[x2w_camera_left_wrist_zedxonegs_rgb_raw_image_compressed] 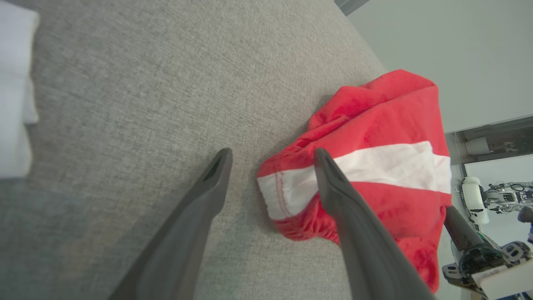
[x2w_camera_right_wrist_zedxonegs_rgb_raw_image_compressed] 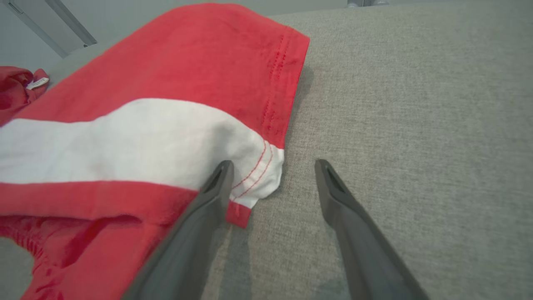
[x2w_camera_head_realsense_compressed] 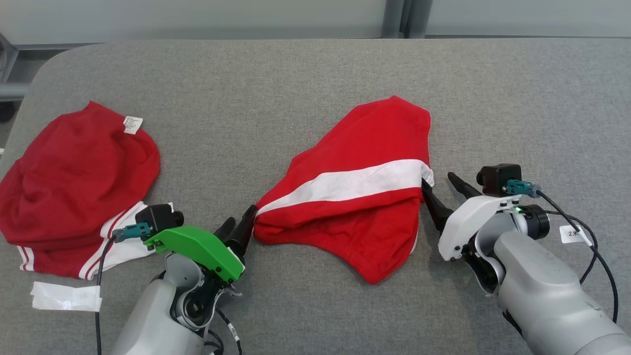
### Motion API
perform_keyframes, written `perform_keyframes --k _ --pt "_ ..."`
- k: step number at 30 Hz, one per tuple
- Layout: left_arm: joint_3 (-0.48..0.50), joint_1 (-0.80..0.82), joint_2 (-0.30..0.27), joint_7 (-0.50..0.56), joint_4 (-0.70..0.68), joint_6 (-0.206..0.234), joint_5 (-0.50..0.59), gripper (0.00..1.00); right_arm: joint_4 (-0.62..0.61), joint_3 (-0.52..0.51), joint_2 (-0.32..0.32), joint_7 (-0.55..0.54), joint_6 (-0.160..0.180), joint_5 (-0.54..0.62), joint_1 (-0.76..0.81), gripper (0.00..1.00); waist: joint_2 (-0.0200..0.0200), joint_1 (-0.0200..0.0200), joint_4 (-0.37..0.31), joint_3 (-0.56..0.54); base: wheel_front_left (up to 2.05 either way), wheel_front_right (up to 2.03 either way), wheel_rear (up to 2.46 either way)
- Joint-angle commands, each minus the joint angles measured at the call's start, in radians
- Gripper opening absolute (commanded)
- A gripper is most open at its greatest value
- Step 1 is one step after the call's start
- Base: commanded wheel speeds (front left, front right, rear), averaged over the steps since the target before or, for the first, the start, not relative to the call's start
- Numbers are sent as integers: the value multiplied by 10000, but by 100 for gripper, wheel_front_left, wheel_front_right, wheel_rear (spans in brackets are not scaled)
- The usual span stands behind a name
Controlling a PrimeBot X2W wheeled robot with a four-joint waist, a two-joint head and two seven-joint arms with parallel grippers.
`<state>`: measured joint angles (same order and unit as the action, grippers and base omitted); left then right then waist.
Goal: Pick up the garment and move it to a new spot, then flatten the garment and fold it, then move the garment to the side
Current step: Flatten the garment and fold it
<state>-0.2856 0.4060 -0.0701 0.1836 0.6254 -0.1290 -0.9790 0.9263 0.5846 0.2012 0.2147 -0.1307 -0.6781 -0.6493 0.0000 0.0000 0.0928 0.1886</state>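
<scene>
A bright red garment [x2w_camera_head_realsense_compressed: 355, 197] with a broad white stripe lies crumpled in the middle of the grey table [x2w_camera_head_realsense_compressed: 296, 74]. My left gripper [x2w_camera_head_realsense_compressed: 240, 217] stands open at the garment's left corner. In the left wrist view that gripper [x2w_camera_left_wrist_zedxonegs_rgb_raw_image_compressed: 272, 152] straddles the striped hem of the garment [x2w_camera_left_wrist_zedxonegs_rgb_raw_image_compressed: 387, 125], one finger over the cloth and one over bare table. My right gripper [x2w_camera_head_realsense_compressed: 438, 180] is open at the right end of the stripe. In the right wrist view its [x2w_camera_right_wrist_zedxonegs_rgb_raw_image_compressed: 273, 163] left finger lies over the garment [x2w_camera_right_wrist_zedxonegs_rgb_raw_image_compressed: 145, 83] edge. Nothing is gripped.
A second, darker red garment [x2w_camera_head_realsense_compressed: 74, 182] with a white label and white trim is heaped at the table's left edge. A strip of white paper [x2w_camera_head_realsense_compressed: 66, 297] lies in front of it. Bare table stretches behind and to the right of the striped garment.
</scene>
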Motion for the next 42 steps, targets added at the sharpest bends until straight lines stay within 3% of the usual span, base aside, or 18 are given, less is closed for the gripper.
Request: perform_keyframes --k 1,12,14,16,17,18,21,25,29,33,35,36,42 --pt "-50 228 0 -60 4 -27 -32 100 -49 94 102 77 -1 -210 -120 100 0 0 18 50 0 0 0" --pt "-395 505 -150 -81 -159 -30 -85 100 528 682 -69 -371 -1 -649 -548 100 0 0 257 516 0 0 0" --pt "-446 534 -184 -91 -168 -30 -123 100 598 791 -131 -326 -2 -764 -574 87 0 0 294 551 0 0 0" --pt "-485 544 -194 -128 -184 -30 -159 100 629 945 -156 -280 -2 -843 -582 84 0 0 314 569 0 0 0" --pt "-498 534 -201 -148 -185 -31 -194 100 635 1024 -152 -263 -4 -900 -583 65 0 0 315 572 0 0 0" --pt "-514 519 -216 -172 -183 -31 -218 100 604 1114 -150 -229 -4 -930 -567 53 0 0 313 568 0 0 0" --pt "-553 454 -248 -201 -146 -31 -287 100 471 1362 -71 -137 -2 -1068 -553 34 0 0 288 537 0 0 0" --pt "-635 413 -251 -255 -113 -31 -372 100 473 1648 106 -68 -2 -1260 -582 26 0 0 279 498 0 0 0" --pt "-739 433 -229 -261 -95 -31 -432 100 629 1874 205 -56 1 -1440 -656 53 0 0 337 465 0 0 0" --pt "-839 466 -202 -288 -75 -32 -479 100 729 2146 158 -83 1 -1559 -785 34 0 0 424 477 0 0 0" --pt "-883 436 -198 -310 -63 -32 -519 100 809 2250 122 -127 1 -1665 -823 5 0 0 454 469 0 0 0" --pt "-895 423 -201 -320 -53 -32 -536 100 844 2280 111 -139 1 -1733 -835 0 0 0 466 461 0 0 0" --pt "-926 291 -290 -391 10 -32 -626 100 926 2343 200 97 1 -2147 -844 0 0 0 453 283 0 0 0"
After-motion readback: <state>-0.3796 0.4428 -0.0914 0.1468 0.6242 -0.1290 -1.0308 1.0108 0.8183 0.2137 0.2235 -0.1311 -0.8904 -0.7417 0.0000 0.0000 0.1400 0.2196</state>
